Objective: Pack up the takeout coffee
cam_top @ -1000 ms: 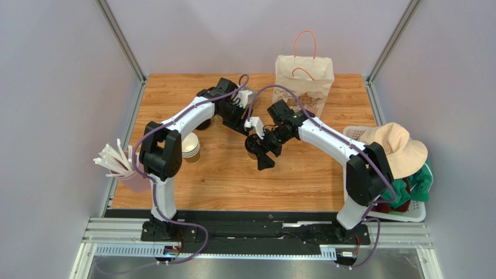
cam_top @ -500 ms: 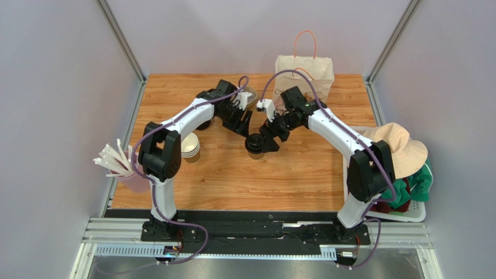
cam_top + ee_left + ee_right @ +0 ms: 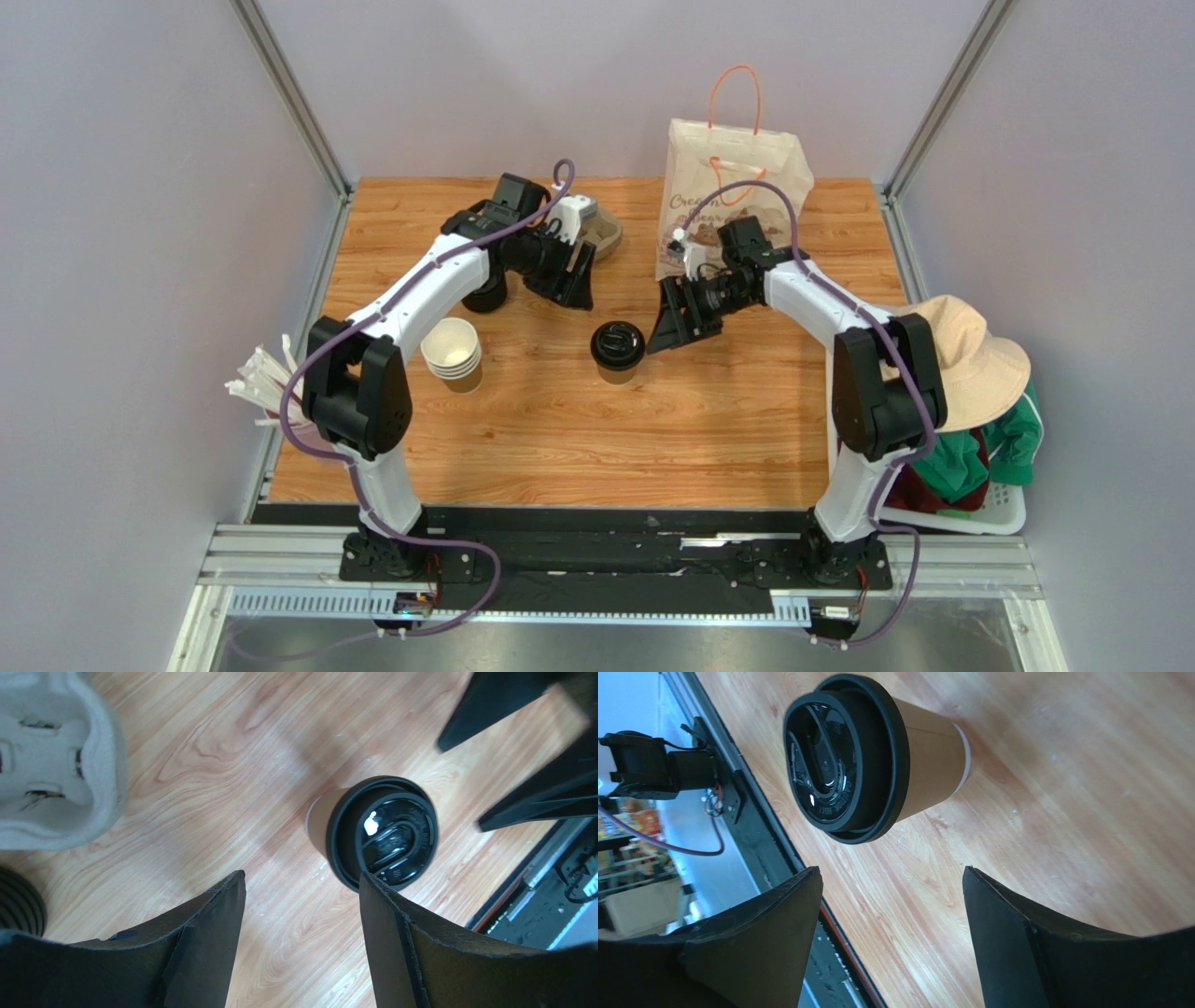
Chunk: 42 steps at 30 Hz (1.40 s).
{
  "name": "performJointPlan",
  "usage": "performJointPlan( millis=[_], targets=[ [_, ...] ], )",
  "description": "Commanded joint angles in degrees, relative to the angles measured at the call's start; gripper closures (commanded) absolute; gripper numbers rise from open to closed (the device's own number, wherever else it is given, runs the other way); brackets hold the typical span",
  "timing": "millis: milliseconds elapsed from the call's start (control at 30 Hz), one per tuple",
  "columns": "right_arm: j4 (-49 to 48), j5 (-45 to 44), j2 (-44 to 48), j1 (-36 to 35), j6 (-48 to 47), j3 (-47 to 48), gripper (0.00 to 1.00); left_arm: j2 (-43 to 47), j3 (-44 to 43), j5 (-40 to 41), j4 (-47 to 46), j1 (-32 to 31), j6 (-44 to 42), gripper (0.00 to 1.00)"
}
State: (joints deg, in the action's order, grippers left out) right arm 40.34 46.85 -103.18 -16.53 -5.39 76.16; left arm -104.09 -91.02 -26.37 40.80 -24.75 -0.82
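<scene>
The takeout coffee, a kraft-brown cup with a black sip lid, stands upright in the middle of the wooden table. It also shows in the left wrist view and the right wrist view. My left gripper is open and empty, behind and left of the cup; in its own view the cup lies just beyond the right finger. My right gripper is open and empty, just right of the cup and apart from it, as its own view shows.
A paper bag with orange handles stands at the back. A pulp cup carrier lies behind the left gripper. Lidless cups and black lids stand left. A cup of straws and a basket with a hat flank the table.
My right gripper has drawn back from over the cup toward the right rear, leaving the cup standing alone. My left gripper has risen a little.
</scene>
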Motion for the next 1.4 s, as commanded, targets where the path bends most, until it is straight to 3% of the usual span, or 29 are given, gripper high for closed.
performJointPlan(
  millis=[0, 300, 733, 1033, 1367],
  targets=[
    [-5.3, 4.7, -2.0, -0.6, 6.9, -1.9, 0.25, 1.7, -0.1, -2.9, -2.4, -2.0, -1.1, 0.30],
    [-10.3, 3.3, -1.9, -1.0, 10.2, -4.1, 0.26, -0.1, 0.7, 2.8, -4.1, -8.0, -1.5, 0.30],
    [-19.4, -1.4, 2.9, -1.1, 17.1, -10.1, 0.31, -1.7, 2.4, 6.3, -4.7, -9.3, -2.6, 0.31],
    [-21.3, -1.0, 3.0, -1.2, 19.4, -10.7, 0.33, -2.3, 3.8, 8.2, -4.8, -10.2, -3.3, 0.31],
    [-22.4, -7.4, 2.4, -1.8, 20.1, -11.8, 0.37, -3.0, 4.2, 9.7, -4.4, -10.5, -3.7, 0.31]
  ],
)
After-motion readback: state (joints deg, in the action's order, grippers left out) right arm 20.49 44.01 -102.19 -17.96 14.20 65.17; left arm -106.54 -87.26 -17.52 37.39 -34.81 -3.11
